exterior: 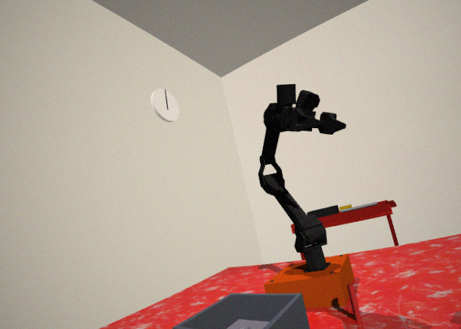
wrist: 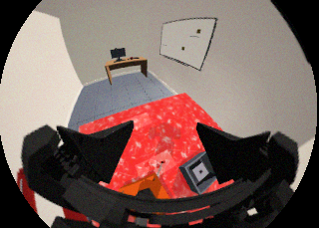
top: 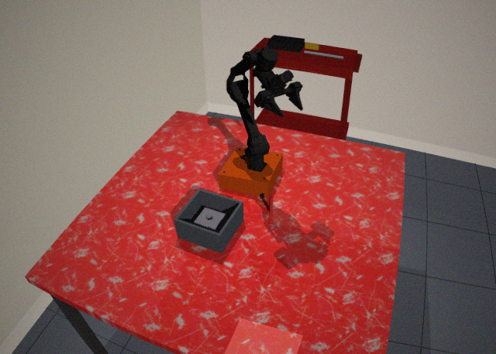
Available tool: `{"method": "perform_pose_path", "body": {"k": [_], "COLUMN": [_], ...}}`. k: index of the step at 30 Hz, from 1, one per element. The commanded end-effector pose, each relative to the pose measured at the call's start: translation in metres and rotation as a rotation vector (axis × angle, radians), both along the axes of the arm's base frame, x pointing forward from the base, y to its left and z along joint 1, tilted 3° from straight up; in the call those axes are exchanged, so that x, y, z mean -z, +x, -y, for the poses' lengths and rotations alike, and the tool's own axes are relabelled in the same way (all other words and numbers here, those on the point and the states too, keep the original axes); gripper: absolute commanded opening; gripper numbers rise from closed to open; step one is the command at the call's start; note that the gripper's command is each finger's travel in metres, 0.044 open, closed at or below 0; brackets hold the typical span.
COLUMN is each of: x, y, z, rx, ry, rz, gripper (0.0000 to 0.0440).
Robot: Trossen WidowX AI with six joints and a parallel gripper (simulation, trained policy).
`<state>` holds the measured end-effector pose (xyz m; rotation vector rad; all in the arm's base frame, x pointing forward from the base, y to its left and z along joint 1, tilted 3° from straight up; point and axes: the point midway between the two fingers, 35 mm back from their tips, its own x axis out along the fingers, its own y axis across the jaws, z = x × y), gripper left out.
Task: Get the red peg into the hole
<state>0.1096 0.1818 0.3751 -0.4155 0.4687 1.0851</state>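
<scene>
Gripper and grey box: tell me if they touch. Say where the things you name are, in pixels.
Apart. The top view shows the gripper [top: 291, 112] [exterior: 344, 125] [wrist: 165, 124] raised well clear of the box [top: 200, 237] [exterior: 297, 318] [wrist: 187, 180].

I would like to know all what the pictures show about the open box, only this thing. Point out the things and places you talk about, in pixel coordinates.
The open box [top: 203, 238] [exterior: 277, 312] [wrist: 188, 180] is grey, four-walled and matte-looking. It stands upright on the red patterned table, near the orange base. On its bottom lies a pale square plate with a small round hole at the middle. The gripper does not touch it.
</scene>
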Motion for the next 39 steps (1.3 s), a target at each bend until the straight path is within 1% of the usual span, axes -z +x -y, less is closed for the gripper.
{"method": "perform_pose_path", "body": {"k": [1, 20, 39], "x": [0.019, 0.099, 0.183], "y": [0.012, 0.041, 0.044], "z": [0.004, 0.029, 0.057], "rx": [0.118, 0.623, 1.165], "ry": [-0.018, -0.077, -0.183], "rz": [-0.108, -0.534, -0.897], "gripper": [0.0440, 0.0440, 0.0440]}}
